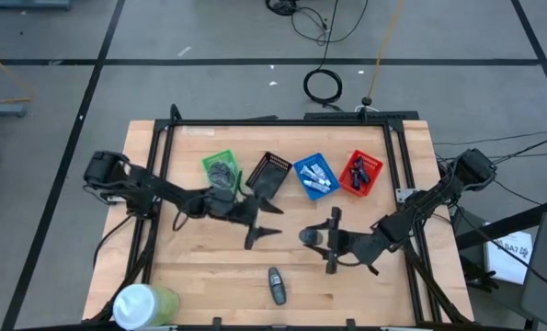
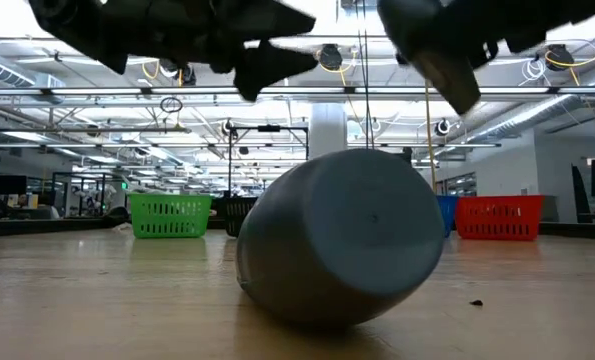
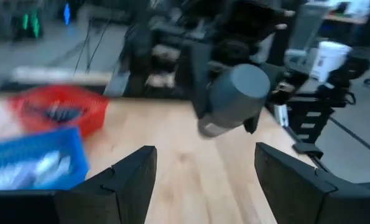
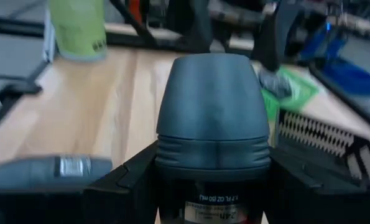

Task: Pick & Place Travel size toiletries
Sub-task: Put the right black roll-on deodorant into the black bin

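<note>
While one grey oval bottle (image 4: 212, 118) is pinched between the right gripper's (image 1: 331, 241) fingers, cap end outward and label down by the wrist, the carrying step appears to be in hand: in the left wrist view the bottle (image 3: 234, 99) is seen lifted clear of the wooden table (image 1: 209, 271). The left gripper (image 1: 264, 227) is held with its jaws spread and nothing between them, just in front of the black basket (image 1: 271, 173) and near the middle of the table. A second grey oval bottle (image 1: 275, 284) is left lying on its side toward the near edge, close to the low camera, where it fills much of that view (image 2: 342, 235). Four baskets are lined up along the far side: green basket (image 1: 222, 167), black, blue basket (image 1: 314, 176) and red basket (image 1: 360, 174). The held bottle is judged to need a short carry toward the far side to one of these; which one cannot be told, though the black one looks empty from above. Open tabletop lies between the grippers and the baskets, but the two arms are close together at the centre, as the left gripper is coming to meet the held bottle and take it over from the right gripper. A large white-and-green cylinder (image 1: 142, 304) stands at the near left corner, well apart from the work.
</note>
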Available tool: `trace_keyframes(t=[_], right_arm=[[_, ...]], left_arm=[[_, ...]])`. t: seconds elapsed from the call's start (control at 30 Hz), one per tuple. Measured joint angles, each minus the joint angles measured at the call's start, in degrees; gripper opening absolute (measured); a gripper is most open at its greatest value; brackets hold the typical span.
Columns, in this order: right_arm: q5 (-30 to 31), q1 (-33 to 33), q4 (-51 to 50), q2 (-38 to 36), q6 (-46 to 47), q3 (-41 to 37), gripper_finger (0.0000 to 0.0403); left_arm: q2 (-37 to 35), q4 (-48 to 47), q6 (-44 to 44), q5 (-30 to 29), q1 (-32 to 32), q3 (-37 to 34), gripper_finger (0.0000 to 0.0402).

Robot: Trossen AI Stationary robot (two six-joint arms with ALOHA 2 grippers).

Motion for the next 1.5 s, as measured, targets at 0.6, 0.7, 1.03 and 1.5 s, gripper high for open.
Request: trace_keyframes(t=[0.6,0.7,1.03,1.5], right_arm=[[-1.6,-1.2,8.2,-0.1,-7.2,0.1,0.0202],[-1.6,-1.2,8.8,-0.1,-7.7,0.1,0.0202],[-1.6,-1.2,9.7,-0.1,-8.7,0.1,0.0203],[-1.5,-1.2,9.3,-0.1,-8.6,0.1,0.0232]], left_arm=[[16.0,13.3,12.6,-1.9,-4.3,15.7,0.0267],[17.5,11.6,12.7,-1.9,-4.3,17.2,0.0267],[18.2,11.0,12.8,-1.9,-4.2,18.6,0.0266],[17.9,10.4,13.7,-1.8,-3.9,18.5,0.0179]])
